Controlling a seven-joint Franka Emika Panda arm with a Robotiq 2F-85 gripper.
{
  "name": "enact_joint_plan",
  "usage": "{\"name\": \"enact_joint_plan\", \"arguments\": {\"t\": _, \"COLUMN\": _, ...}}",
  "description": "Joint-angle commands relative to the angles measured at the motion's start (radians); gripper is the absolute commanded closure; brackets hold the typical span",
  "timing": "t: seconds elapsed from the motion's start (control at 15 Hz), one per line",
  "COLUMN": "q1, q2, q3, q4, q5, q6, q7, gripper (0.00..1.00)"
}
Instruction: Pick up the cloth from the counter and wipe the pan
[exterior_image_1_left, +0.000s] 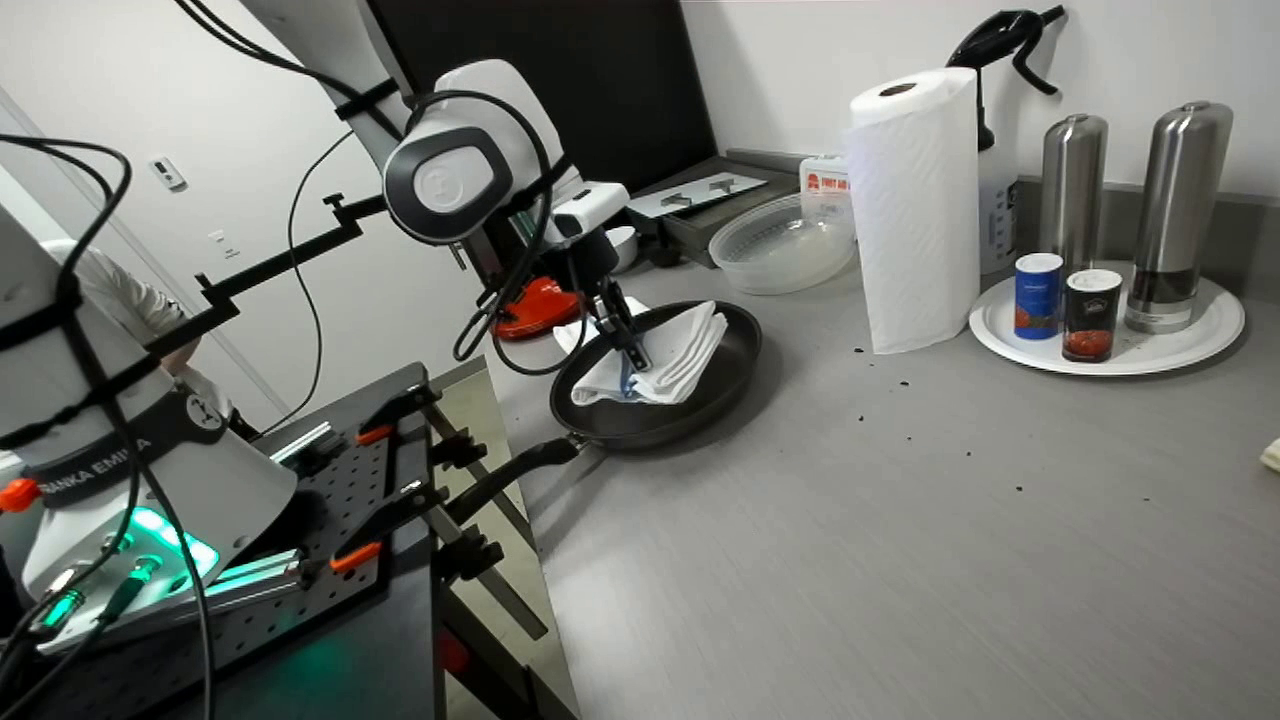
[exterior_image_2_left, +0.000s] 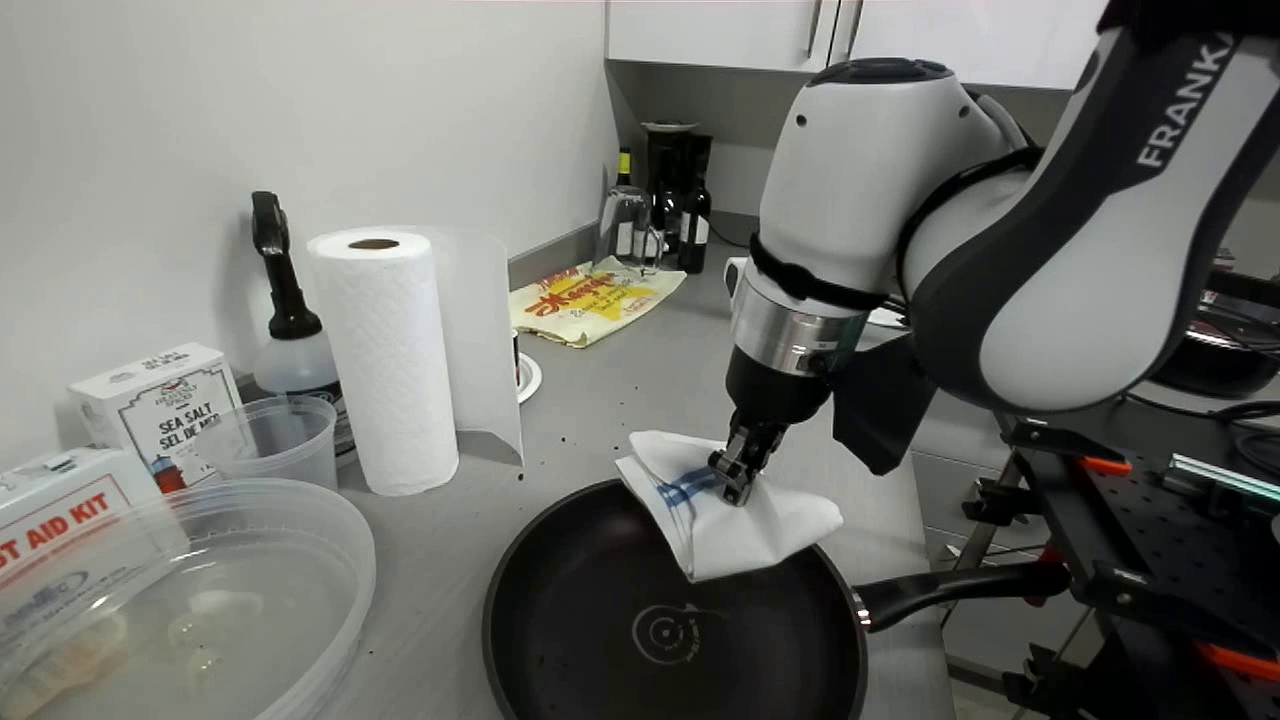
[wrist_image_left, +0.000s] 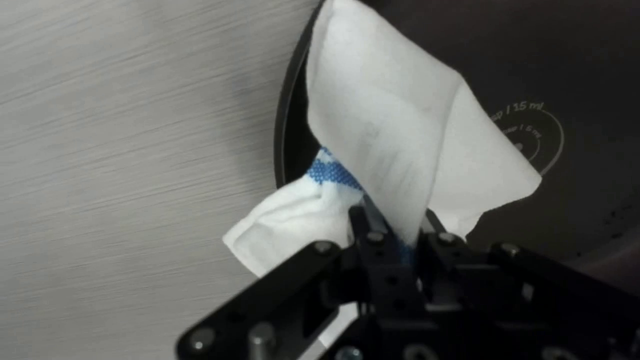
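One broad grey desk (exterior_image_1_left: 900, 570), dotted with dark specks (exterior_image_1_left: 1019, 489), runs along a pale wall (exterior_image_2_left: 430, 110). Over it the arm (exterior_image_2_left: 850, 150) reaches, its end tipped downward at a slant, fingers (wrist_image_left: 376, 245) clamped on the cloth (exterior_image_2_left: 730, 545), which spans the rim of the pan (exterior_image_2_left: 590, 620), part over the inside! Count them: one cloth, one long-handled pan, one paper towel roll (exterior_image_1_left: 915, 220), two tall steel cylinders (exterior_image_1_left: 1178, 200), two small canisters (exterior_image_1_left: 1038, 300).

Pale plain walls (exterior_image_2_left: 400, 110), white overhead cabinets (exterior_image_2_left: 715, 32), large black panel (exterior_image_1_left: 610, 90), pale floor (exterior_image_1_left: 475, 402)
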Motion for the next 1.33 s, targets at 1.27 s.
{"name": "enact_joint_plan", "arguments": {"t": 1.27, "q1": 0.045, "q2": 0.271, "q3": 0.020, "q4": 0.182, "q5": 0.174, "q6": 0.008, "q7": 0.046, "gripper": 0.97}}
